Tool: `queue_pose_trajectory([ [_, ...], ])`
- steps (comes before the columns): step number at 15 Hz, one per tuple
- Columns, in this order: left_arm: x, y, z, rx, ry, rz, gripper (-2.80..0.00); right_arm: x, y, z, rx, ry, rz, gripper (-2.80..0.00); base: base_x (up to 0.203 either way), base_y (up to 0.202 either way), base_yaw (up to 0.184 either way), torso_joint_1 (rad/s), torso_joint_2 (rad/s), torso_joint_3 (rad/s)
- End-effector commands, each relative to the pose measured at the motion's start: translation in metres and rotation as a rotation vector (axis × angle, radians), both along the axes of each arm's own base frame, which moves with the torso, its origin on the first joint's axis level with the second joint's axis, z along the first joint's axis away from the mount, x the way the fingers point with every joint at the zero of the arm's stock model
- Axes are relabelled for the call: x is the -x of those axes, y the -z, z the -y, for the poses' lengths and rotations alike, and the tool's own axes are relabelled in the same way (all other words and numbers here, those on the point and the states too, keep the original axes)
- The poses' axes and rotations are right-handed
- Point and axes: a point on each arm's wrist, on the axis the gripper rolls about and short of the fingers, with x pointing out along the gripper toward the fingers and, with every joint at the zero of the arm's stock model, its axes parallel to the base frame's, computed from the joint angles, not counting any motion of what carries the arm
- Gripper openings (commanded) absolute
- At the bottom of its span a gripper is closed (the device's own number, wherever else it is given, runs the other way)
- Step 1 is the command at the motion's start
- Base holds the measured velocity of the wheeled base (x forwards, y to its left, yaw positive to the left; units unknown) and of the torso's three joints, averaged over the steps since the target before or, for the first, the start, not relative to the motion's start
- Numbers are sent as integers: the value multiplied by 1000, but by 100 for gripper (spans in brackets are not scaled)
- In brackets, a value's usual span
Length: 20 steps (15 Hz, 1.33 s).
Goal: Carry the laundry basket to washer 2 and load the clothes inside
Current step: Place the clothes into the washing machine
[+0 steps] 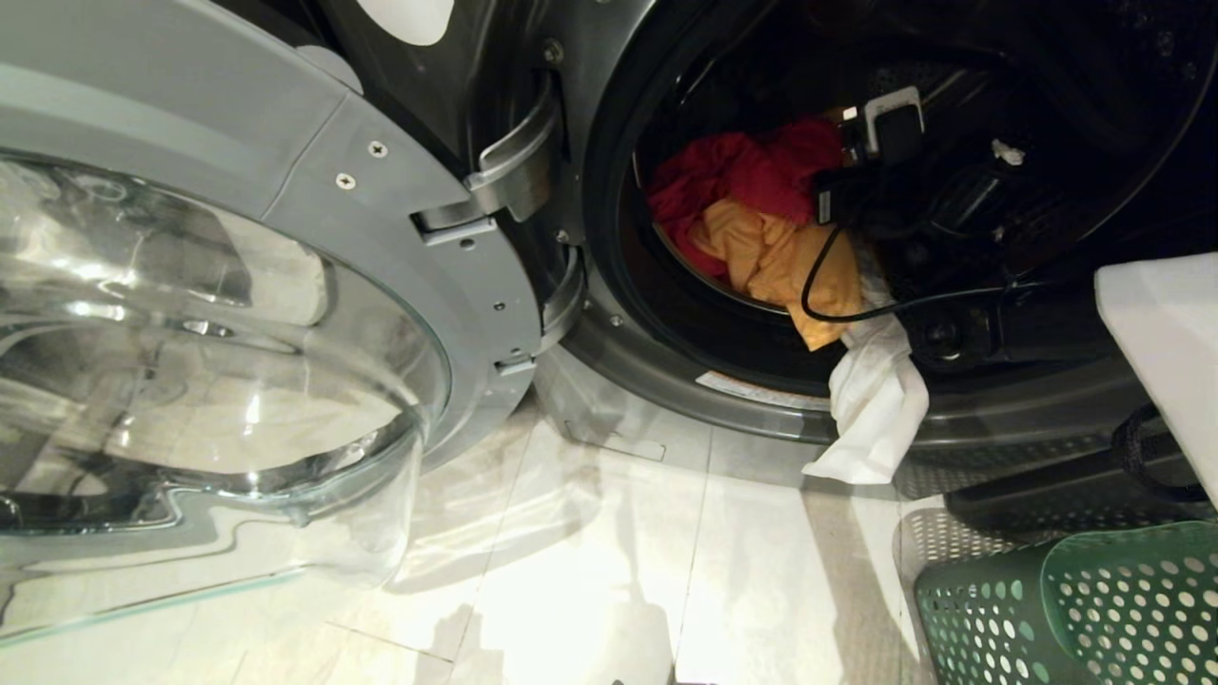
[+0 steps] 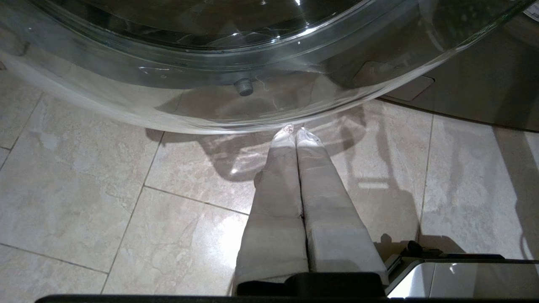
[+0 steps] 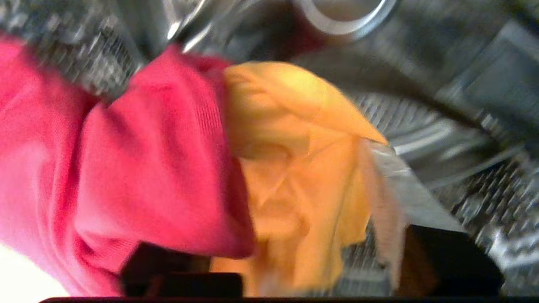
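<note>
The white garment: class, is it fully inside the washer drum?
No. The white garment hangs out over the washer's door rim toward the floor.

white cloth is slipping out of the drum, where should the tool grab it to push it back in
Take the white garment at the hanging bunch draped over the washer's door rim, coming from the front and below. That loose part hangs outside towards the floor, apart from the orange garment.

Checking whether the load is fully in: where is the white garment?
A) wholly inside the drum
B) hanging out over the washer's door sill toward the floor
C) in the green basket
B: the white garment drapes over the washer's door sill, its end hanging toward the floor.
</note>
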Motion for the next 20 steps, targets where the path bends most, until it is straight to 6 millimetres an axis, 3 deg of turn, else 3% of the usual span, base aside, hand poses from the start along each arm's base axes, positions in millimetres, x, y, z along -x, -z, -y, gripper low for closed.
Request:
queue_pose_trajectory([
  [1, -1, 2, 0, 1, 0, -8, -280, 15, -1, 2, 3, -3, -43, 0, 0, 0, 0, 0, 0, 0],
  [2, -1, 2, 0, 1, 0, -8, -280, 21, 10, 4, 1, -9, -130, 0, 0, 0, 0, 0, 0, 0],
  [5, -1, 2, 0, 1, 0, -8, -280, 49, 10, 7, -98, -14, -328, 0, 0, 0, 0, 0, 0, 0],
  [8, -1, 2, 0, 1, 0, -8, -280, 77, 8, 10, -130, -23, -393, 0, 0, 0, 0, 0, 0, 0],
  [13, -1, 2, 0, 1, 0, -8, -280, 134, -21, 3, -231, -123, -383, 0, 0, 0, 0, 0, 0, 0],
  [20, -1, 2, 0, 1, 0, -8, -280, 185, 17, 4, -186, 16, -513, 0, 0, 0, 0, 0, 0, 0],
])
